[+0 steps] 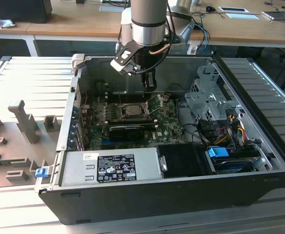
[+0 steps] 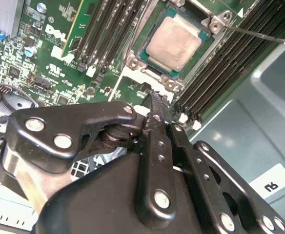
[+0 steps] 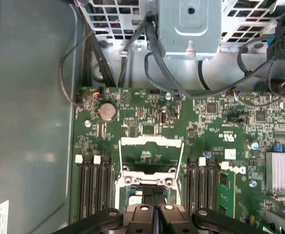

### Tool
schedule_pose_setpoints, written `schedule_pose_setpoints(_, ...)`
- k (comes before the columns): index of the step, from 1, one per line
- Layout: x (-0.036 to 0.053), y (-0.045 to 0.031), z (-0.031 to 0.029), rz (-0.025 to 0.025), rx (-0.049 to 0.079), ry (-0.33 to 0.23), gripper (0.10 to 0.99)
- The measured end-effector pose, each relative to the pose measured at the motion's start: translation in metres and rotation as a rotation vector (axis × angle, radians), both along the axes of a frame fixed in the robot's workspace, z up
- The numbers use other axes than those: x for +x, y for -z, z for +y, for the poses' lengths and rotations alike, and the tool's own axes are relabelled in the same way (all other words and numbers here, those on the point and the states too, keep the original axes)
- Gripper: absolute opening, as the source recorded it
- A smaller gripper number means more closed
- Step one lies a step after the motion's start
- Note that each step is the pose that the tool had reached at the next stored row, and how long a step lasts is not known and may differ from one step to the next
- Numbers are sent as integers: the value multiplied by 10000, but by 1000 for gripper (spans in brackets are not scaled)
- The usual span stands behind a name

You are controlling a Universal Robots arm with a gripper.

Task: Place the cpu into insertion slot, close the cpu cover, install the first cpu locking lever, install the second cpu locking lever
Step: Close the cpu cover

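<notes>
End effector [image 2: 156, 101] (seemingly closed) beside cpu [image 2: 174, 43]

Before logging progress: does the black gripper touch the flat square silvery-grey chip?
Apart. The second wrist view shows a clear gap between the gripper tips and the chip.

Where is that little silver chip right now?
In the second wrist view the cpu lies in the insertion slot between long black slots, just beyond the pincer.

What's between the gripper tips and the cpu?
In the second wrist view, one thing lies between the gripper and the cpu: the socket bracket corner with its screw lug.
</notes>
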State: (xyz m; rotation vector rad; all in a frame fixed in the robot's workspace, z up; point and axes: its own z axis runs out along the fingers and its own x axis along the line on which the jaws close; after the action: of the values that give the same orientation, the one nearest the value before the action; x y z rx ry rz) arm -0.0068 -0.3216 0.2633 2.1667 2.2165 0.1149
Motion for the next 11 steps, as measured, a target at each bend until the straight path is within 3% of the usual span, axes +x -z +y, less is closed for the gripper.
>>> schedule_pose_setpoints(4,67,1,-3,1,0,0,106)
schedule_pose_setpoints(11,111,1,-4,1,0,0,106)
